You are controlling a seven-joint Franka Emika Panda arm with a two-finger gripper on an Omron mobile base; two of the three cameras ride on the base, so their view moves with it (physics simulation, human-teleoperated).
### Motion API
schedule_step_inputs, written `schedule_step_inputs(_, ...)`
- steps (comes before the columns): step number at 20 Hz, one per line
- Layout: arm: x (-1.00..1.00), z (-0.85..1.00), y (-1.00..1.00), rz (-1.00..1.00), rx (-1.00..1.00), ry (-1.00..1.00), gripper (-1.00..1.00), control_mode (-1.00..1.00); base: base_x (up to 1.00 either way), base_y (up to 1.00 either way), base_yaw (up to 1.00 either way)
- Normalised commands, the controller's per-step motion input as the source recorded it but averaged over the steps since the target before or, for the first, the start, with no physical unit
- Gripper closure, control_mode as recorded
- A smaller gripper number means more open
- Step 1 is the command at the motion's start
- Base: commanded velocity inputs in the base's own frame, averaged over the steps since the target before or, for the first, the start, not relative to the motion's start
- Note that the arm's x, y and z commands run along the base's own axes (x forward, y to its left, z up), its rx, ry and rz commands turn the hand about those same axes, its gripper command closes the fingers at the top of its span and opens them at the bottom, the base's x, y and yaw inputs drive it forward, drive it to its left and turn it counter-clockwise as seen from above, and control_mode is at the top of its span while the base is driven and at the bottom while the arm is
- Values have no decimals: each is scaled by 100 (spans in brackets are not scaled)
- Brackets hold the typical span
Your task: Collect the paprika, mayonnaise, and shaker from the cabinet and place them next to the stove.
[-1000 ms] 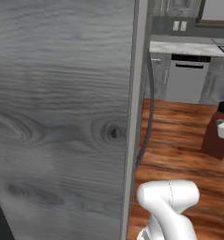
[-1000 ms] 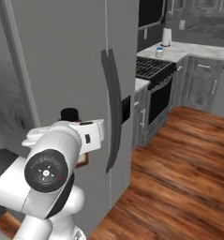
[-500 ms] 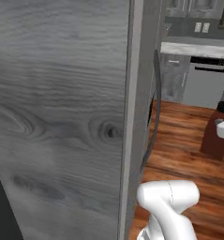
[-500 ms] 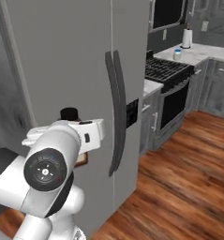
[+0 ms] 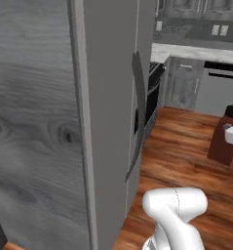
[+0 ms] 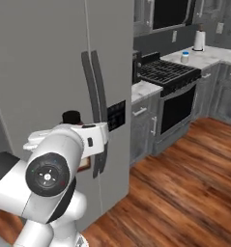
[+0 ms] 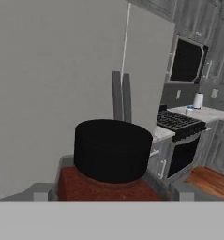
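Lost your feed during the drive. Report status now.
Gripper closed on the paprika bottle, black cap up. Stove ahead right, past the fridge. Fridge close alongside; open wood floor leads to the stove.

Grey two-door fridge [image 6: 64,72] with paired dark vertical handles [image 6: 93,96] and a black dispenser panel [image 6: 116,115]. Wood plank floor [image 6: 184,193]. White paper towel roll [image 6: 199,41] on the pale countertop [image 6: 211,55] far right. Grey drawers [image 5: 182,83] and dishwasher [image 5: 220,88] beyond.
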Motion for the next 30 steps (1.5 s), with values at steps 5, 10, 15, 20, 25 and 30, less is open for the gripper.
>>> schedule_step_inputs(5,0,0,0,0,0,0,100,100,20,-79,23)
schedule_step_inputs(10,0,0,0,0,0,0,100,100,52,-74,24)
schedule_step_inputs(15,0,0,0,0,0,0,100,100,67,-73,26)
schedule_step_inputs(20,0,0,0,0,0,0,100,100,66,-75,26)
schedule_step_inputs(25,0,0,0,0,0,0,100,100,64,-79,26)
schedule_step_inputs(30,0,0,0,0,0,0,100,100,65,-79,26)
